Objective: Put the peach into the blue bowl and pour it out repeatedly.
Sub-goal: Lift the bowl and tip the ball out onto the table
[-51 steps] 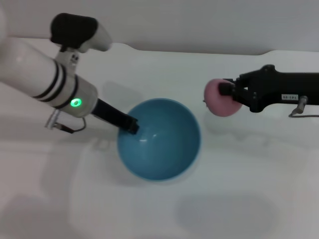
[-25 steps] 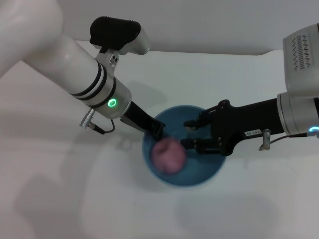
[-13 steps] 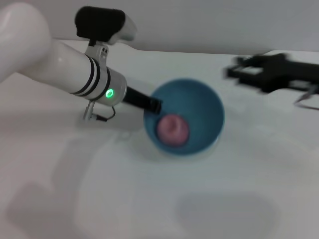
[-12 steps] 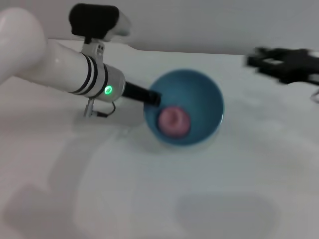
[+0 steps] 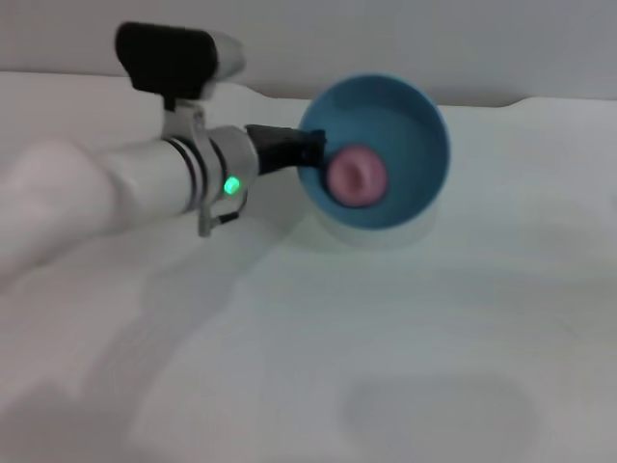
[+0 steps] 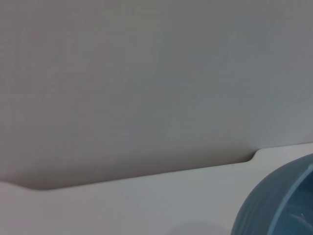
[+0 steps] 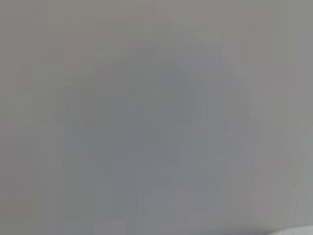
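Peach is sitting inside the blue bowl, a small round pink thing w/ a matte skin and a darker dimple facing the head cam. It's lying against the bowl's inner wall, on the side nearest the left gripper. Bowl is round, deep, light-blue plastic, plain and glossy, much wider than the fruit. It's tipping so its opening is facing toward the head cam, and it's hanging above the white desk, casting a soft shadow just beneath it.

Left arm is reaching across from the left, nearly level: white tube-shaped forearm w/ black rings and a green light, a black block on top, then a black end piece. Its jaws are clamping the bowl's rim on the near-left edge.

Left wrist cam is catching only a curved bit of the bowl's ribbed outer wall, the desk edge and a grey wall.

Right gripper isn't showing anywhere; can't tell its jaws.
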`<state>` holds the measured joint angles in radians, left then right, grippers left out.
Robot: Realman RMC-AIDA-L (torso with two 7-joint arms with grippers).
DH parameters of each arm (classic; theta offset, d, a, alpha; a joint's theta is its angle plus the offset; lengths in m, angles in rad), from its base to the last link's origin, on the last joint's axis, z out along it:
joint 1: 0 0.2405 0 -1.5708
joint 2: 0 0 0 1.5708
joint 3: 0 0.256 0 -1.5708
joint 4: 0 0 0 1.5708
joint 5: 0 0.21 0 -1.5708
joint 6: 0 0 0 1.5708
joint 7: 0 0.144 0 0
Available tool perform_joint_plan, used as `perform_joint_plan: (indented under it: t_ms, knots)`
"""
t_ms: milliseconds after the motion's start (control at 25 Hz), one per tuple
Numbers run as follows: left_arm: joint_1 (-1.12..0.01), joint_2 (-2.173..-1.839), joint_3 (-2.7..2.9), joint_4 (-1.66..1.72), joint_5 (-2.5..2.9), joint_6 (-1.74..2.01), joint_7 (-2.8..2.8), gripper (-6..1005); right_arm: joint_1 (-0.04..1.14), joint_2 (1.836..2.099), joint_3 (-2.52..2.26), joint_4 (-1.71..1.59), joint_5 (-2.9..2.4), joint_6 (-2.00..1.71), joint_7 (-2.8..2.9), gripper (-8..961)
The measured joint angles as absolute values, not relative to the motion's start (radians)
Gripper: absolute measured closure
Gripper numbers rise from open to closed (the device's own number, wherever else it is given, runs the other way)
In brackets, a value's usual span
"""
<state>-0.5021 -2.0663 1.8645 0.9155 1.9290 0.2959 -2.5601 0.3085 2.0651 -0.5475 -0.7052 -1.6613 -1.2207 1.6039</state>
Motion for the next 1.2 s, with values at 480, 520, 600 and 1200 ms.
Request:
perform_joint_plan:
  t_ms: [480,520,600,1200]
  knots:
    - [-0.473,-2.073,2.453,0.867,1.944,-0.442,-2.544,1000,0.259,2.065,-0.369,-0.688,-1.661,-1.232,1.603,473]
    - [-0.474,-2.074,2.481,0.854,1.948,-0.487,-2.544,1000,0.260,2.065,-0.370,-0.687,-1.661,-1.232,1.603,472]
    - [-0.481,-2.078,2.554,0.812,1.954,-0.601,-2.541,1000,0.265,2.065,-0.374,-0.686,-1.661,-1.232,1.603,470]
    - [-0.487,-2.078,2.746,0.737,1.962,-0.840,-1.816,1001,0.274,2.065,-0.377,-0.673,-1.661,-1.243,1.603,456]
